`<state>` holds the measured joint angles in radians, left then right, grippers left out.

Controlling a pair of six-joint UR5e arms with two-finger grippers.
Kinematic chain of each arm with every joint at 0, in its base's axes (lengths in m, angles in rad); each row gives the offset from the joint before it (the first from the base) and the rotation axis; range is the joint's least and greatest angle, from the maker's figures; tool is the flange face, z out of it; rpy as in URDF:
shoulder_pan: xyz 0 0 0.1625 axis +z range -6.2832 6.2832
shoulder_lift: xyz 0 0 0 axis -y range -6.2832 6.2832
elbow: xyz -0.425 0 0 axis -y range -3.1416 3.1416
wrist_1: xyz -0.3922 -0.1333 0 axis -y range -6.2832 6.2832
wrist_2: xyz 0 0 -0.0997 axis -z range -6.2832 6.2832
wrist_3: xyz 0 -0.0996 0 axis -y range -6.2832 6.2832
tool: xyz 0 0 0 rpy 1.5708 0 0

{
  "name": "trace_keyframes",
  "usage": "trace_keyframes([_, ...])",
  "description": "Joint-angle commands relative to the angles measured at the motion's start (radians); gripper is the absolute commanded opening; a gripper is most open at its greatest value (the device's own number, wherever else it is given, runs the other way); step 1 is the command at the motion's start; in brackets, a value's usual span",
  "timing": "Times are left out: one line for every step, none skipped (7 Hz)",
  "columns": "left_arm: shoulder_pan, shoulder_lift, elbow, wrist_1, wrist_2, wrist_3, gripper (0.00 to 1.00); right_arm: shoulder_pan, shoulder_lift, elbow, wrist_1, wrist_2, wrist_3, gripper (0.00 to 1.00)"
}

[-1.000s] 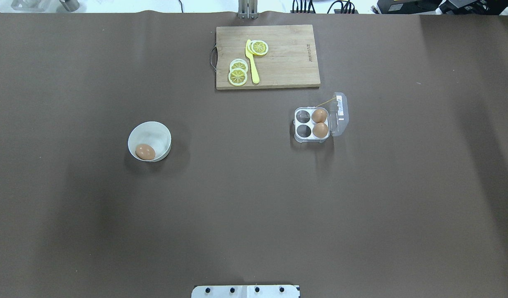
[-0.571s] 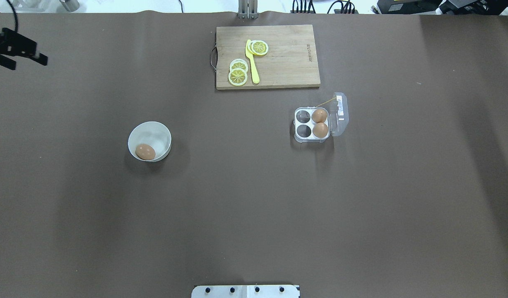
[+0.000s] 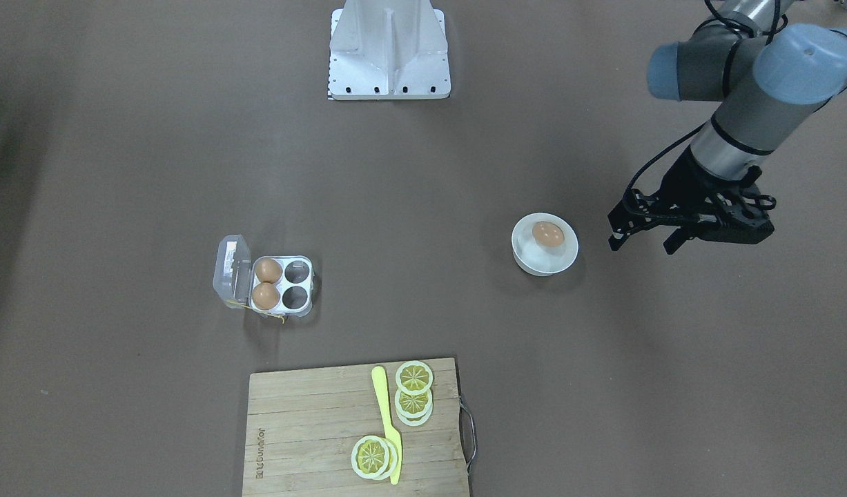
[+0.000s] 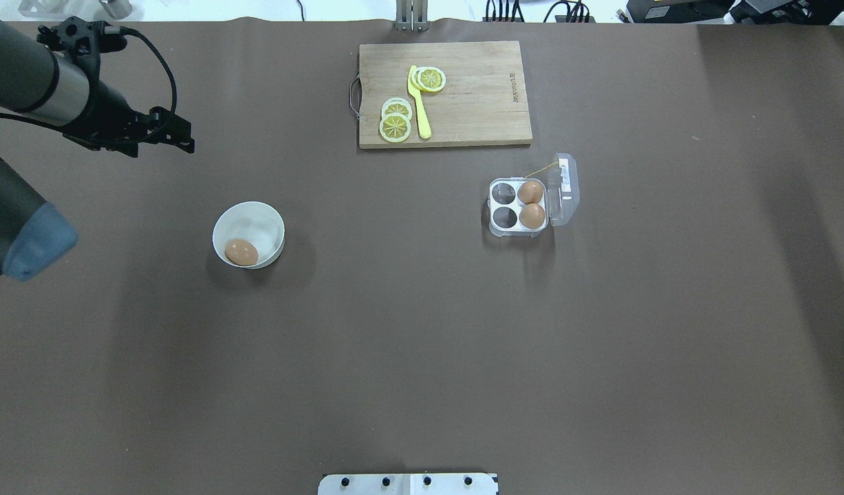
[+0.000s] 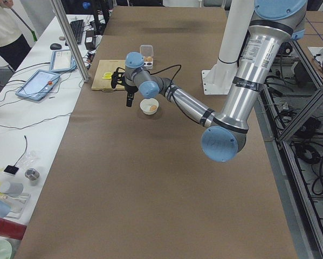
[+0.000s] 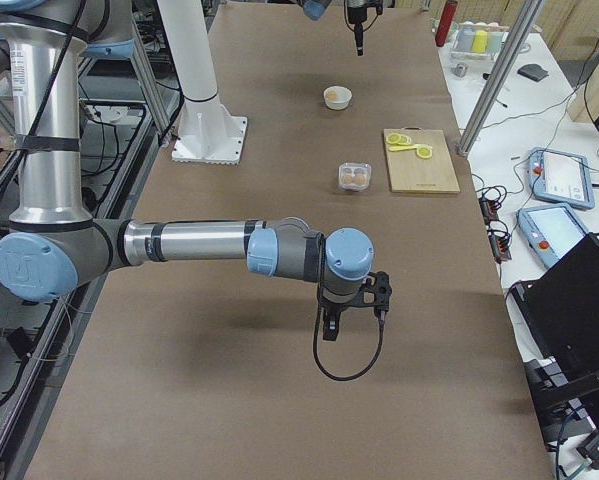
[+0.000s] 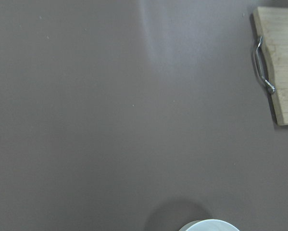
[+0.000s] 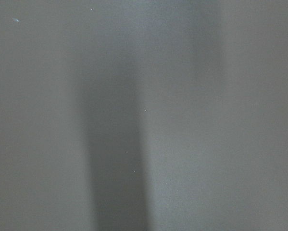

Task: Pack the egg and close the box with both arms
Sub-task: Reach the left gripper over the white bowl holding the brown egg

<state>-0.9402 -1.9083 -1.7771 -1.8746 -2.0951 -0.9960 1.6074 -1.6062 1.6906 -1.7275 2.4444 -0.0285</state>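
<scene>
left jaws hang spread and empty near the bowl [image 4: 251,205] holding the egg [image 4: 241,252]; next comes a centred descent onto it. the box [image 4: 492,205] sits open, well apart. right jaws: empty; open or closed, cannot tell.

egg [image 4: 241,252]: orange-brown, as you see
bowl [image 4: 254,220]: plain white
box [image 4: 517,205]: clear lid, whitish tray
cutting board [image 4: 477,103]: pale wood grain

Egg [image 4: 241,252] in bowl [image 4: 256,214]; box [image 4: 517,205] open
</scene>
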Motion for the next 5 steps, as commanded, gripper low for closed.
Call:
trace_keyframes([0.121,-0.041,0.013,0.014,0.073,-0.137,0.97,-0.001,0.002,0.003,0.002,0.001,0.001,1.0])
trace_keyframes([0.165,-0.092,0.028,0.087,0.076,-0.182,0.93,-0.001,0.0,0.003,0.002,0.001,0.001,1.0])
trace_keyframes([0.182,-0.115,0.03,0.145,0.078,-0.182,0.92,-0.001,-0.001,0.001,0.002,0.001,0.002,1.0])
trace_keyframes([0.198,-0.115,0.033,0.147,0.099,-0.182,0.88,-0.001,-0.001,-0.002,0.002,0.001,0.002,1.0])
trace_keyframes([0.227,-0.115,0.05,0.147,0.124,-0.182,0.88,-0.001,-0.001,-0.003,0.002,0.001,0.002,1.0])
